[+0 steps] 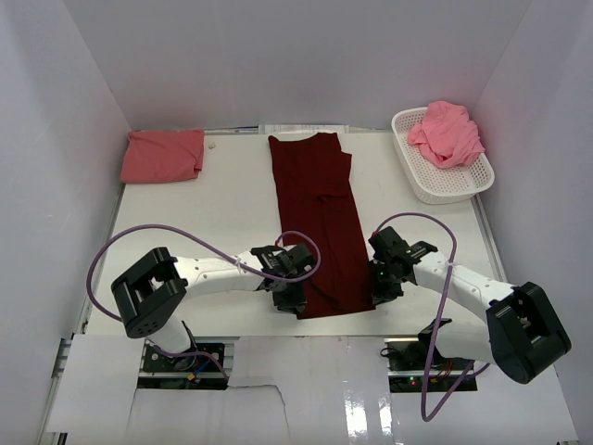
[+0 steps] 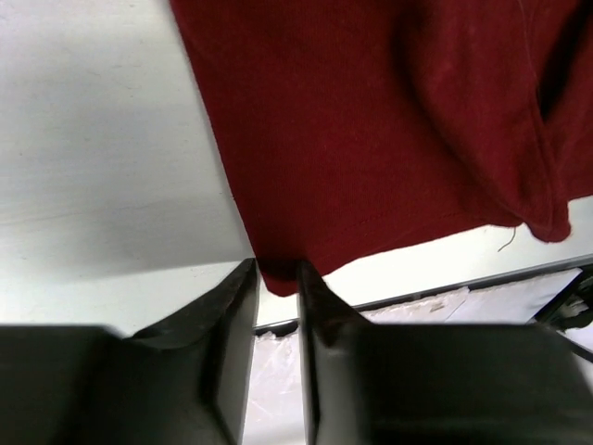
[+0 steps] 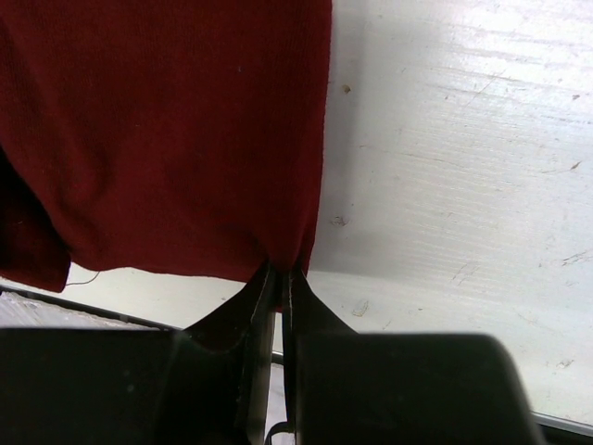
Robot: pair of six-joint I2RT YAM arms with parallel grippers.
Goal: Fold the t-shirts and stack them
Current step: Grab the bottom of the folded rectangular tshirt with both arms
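- Both hands sit at the near hem of the dark maroon t-shirt (image 1: pixel 320 222). The left hand (image 1: pixel 289 295) is at its left corner and the right hand (image 1: pixel 378 289) at its right corner.
- Seen from its wrist, the right hand (image 3: pixel 280 273) has its jaws almost together, with the cloth corner pinched between them, so it is holding the shirt.
- The left hand (image 2: pixel 276 269) is narrow and the other corner sits between its fingers. A small gap shows there, and I cannot tell if the cloth is already gripped firmly.
- This shirt lies flat as a long narrow strip. Its long axis runs straight away from both hands to the far side of the bench (image 1: pixel 213 213), and the collar end is the far one.
- The hem runs across from one hand to the other, and neither arm is nearer, so each has its own corner.
- I judge that the coming move is to lift the hem and carry it forward along this axis onto the far end. It needs both hands to travel together, otherwise the strip will twist.
- Far ahead and to the left of the left hand lies the salmon t-shirt (image 1: pixel 162 155), folded.
- Far ahead and to the right of the right hand, the lighter pink t-shirt (image 1: pixel 447 132) lies crumpled in the basket (image 1: pixel 435 185).
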